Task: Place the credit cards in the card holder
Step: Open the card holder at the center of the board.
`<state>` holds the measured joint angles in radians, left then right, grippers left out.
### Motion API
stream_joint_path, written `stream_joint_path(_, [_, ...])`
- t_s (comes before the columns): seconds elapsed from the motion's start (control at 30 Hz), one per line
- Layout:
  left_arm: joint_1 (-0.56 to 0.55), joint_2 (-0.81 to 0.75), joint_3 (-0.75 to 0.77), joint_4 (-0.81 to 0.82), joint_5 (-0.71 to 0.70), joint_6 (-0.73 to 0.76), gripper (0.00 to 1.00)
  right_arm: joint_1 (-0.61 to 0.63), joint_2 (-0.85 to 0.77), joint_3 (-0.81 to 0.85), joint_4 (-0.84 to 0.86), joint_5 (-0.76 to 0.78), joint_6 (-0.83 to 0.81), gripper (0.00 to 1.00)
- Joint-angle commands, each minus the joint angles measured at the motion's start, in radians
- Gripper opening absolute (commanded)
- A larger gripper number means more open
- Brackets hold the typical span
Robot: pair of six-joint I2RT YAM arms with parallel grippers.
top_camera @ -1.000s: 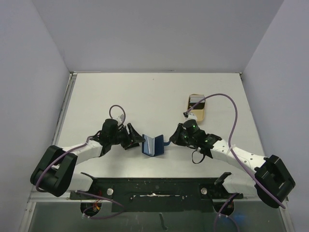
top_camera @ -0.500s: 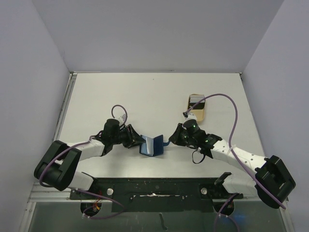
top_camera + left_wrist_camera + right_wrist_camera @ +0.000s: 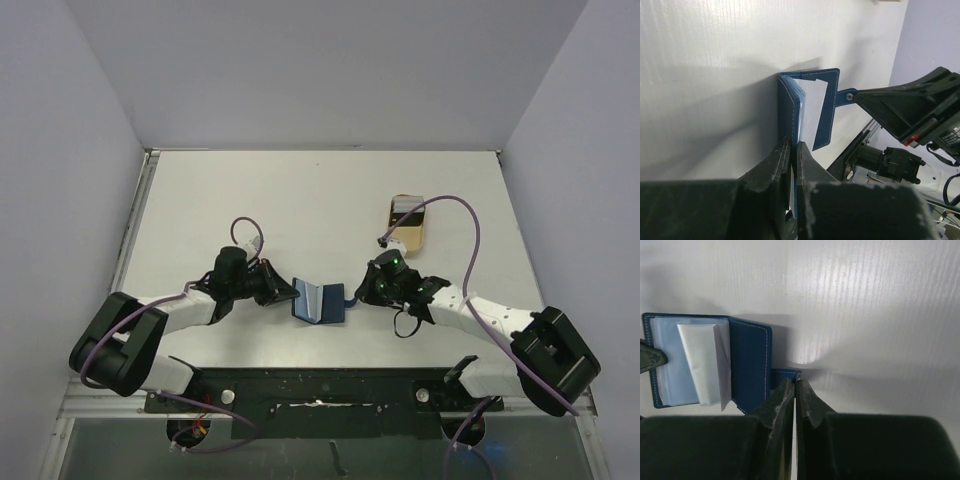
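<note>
Centrally, the card holder (image 3: pixel 319 301) is held open on the tabletop (image 3: pixel 300 200); one flap is clamped by the left end effector (image 3: pixel 287 291), its tab pinched by the right end effector (image 3: pixel 351 294).

A white bench (image 3: pixel 300 190) fills the middle; plain pale lilac walls (image 3: pixel 320 70) close it in at nine, twelve and three o'clock.
</note>
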<state>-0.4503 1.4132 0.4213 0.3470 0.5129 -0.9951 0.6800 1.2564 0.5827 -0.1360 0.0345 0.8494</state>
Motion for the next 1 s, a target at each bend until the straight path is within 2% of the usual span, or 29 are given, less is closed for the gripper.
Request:
stream_joint_path(0.0, [-0.004,-0.046,-0.01,0.131,0.043,-0.036,0.0,-0.008,0.023,0.011,0.006,0.033,-0.018,0.01])
stream_joint_path(0.1, [-0.004,-0.045,-0.002,0.122,0.032,-0.029,0.0,-0.001,0.019,0.064,-0.06,0.028,-0.019,0.13])
stream_joint_path(0.17, [-0.005,-0.046,0.022,0.048,-0.001,0.004,0.0,0.01,0.0,0.109,-0.11,0.037,-0.019,0.24])
stream_joint_path(0.23, [-0.005,-0.049,0.039,-0.009,-0.026,0.037,0.0,0.029,-0.025,0.152,-0.147,0.044,-0.021,0.3])
stream_joint_path(0.53, [-0.014,-0.084,0.049,-0.053,-0.04,0.043,0.0,0.13,-0.038,0.276,-0.124,0.024,-0.023,0.35])
stream_joint_path(0.97, [-0.022,-0.085,0.041,-0.02,-0.033,0.011,0.02,0.154,0.174,0.262,0.018,-0.066,-0.018,0.39])
